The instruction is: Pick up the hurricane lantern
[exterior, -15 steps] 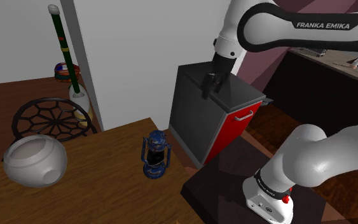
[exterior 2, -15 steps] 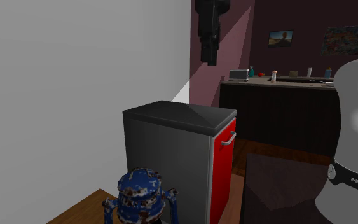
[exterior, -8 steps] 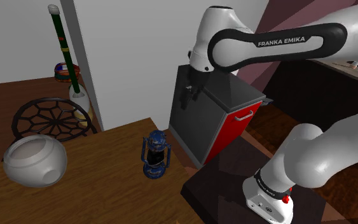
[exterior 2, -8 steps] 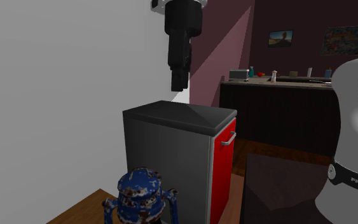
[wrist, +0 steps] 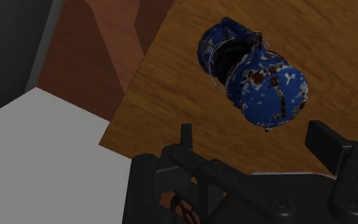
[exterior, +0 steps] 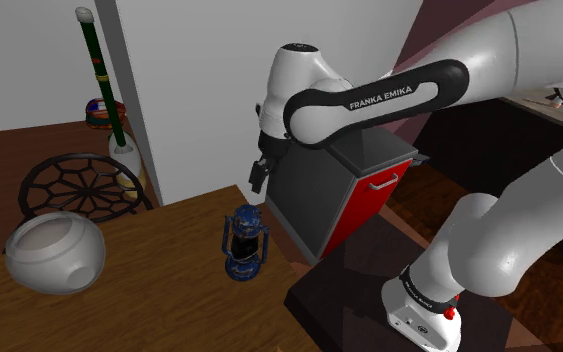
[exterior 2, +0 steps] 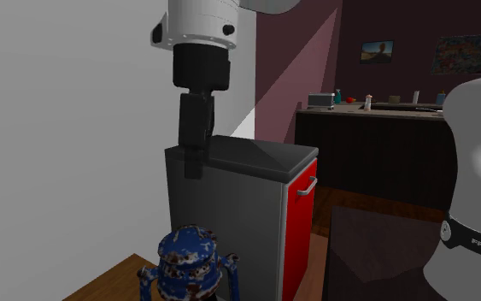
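Wooden table (exterior: 149,290), with a dark grey, red-doored cabinet (exterior 2: 230,222) just past its edge. Above the table's edge, black gripper (exterior: 257,177), fingers apart, clasping nothing. Below it, upright near that edge, blue rust-speckled lantern (exterior: 244,242), untouched.

Wall (exterior: 199,90): plain white, ending at a corner just behind the cabinet.
Far wall (exterior 2: 315,51): maroon, crossed by a pale slant of light; two pictures (exterior 2: 376,50) hung high.
Cabinet (exterior 2: 230,214): dark grey, with a red door (exterior 2: 298,222) and grey handle.
Table (exterior: 159,300): light wood.
Floor (exterior 2: 349,201): dark wood.
Counter (exterior 2: 375,128): dark, along the far wall, small items on top.
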`<state>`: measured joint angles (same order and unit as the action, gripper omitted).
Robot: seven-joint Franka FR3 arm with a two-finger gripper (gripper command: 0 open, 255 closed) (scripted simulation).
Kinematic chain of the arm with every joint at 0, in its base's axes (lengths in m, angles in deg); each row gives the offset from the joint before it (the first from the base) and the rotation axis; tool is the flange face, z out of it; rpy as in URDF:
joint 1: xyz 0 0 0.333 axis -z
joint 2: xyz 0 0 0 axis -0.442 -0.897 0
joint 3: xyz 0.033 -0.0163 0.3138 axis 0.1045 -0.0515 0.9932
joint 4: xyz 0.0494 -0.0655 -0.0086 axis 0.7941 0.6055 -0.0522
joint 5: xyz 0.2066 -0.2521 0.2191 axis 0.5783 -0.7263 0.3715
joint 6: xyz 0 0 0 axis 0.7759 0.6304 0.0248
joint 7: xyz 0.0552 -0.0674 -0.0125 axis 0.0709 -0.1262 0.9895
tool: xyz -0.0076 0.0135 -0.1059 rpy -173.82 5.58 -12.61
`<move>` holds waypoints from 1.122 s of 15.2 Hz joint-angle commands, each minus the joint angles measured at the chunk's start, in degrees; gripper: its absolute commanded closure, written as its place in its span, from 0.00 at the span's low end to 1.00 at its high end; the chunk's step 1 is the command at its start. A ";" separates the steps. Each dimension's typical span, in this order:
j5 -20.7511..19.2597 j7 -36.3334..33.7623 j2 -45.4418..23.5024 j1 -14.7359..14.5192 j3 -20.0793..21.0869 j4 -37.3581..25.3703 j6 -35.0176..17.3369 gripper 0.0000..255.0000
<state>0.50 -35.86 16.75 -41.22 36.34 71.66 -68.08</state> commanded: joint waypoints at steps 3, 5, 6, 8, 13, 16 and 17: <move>-2.09 0.19 -7.58 -1.71 2.27 -3.02 -5.63 0.00; -3.61 0.14 -11.29 -2.53 3.17 -4.81 -7.95 0.00; -4.48 0.05 -13.15 -2.97 3.57 -5.77 -9.04 0.00; -5.44 -0.16 -15.25 -3.41 3.85 -6.37 -10.67 0.00; -6.39 -0.77 -17.83 -3.56 3.68 -5.22 -14.33 0.00; -6.72 -0.98 -18.69 -3.63 3.60 -4.92 -15.47 0.00; -6.83 -1.11 -18.95 -3.69 3.60 -5.20 -15.44 1.00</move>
<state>-6.24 -36.90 -1.99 -44.88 39.95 66.51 -83.35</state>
